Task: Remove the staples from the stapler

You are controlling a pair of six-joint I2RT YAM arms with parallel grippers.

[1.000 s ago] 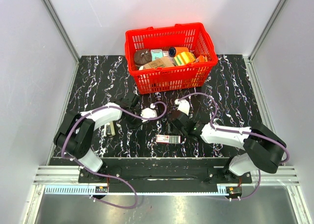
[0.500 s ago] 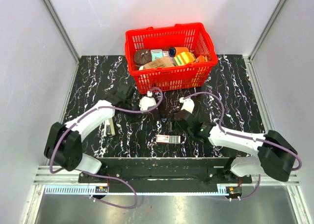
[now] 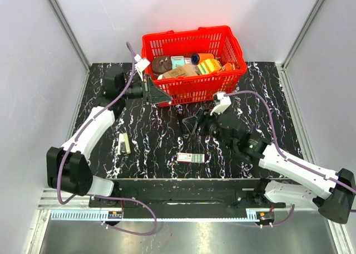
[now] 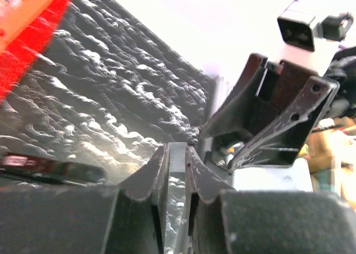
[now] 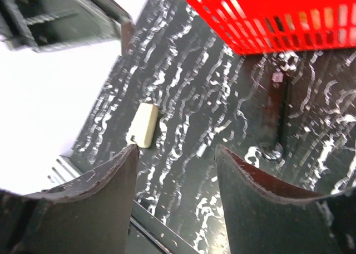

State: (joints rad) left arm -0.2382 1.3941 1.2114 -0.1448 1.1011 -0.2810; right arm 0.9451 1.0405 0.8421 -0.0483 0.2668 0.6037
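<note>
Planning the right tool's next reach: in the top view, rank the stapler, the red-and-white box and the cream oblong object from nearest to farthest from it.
1. stapler, just beside the right tool, on the basket side.
2. red-and-white box, toward the near edge.
3. cream oblong object, far over on the left arm's side.

Tabletop (image 3: 111, 98): black sheet with white marble-style veining, smooth and glossy, catching glare. Basket (image 3: 194, 89): bright red moulded plastic lattice, slightly shiny. Stapler (image 5: 281, 112): black and smooth, with a faint sheen. Cream oblong object (image 5: 144, 125): smooth, matt, plastic-looking. Small box (image 3: 190, 157): printed red-and-white card. Fingers (image 5: 94, 204) of the right gripper (image 5: 177, 151): dark matt plastic, edges scuffed paler. Frame post (image 3: 67, 28): pale satin metal.
</note>
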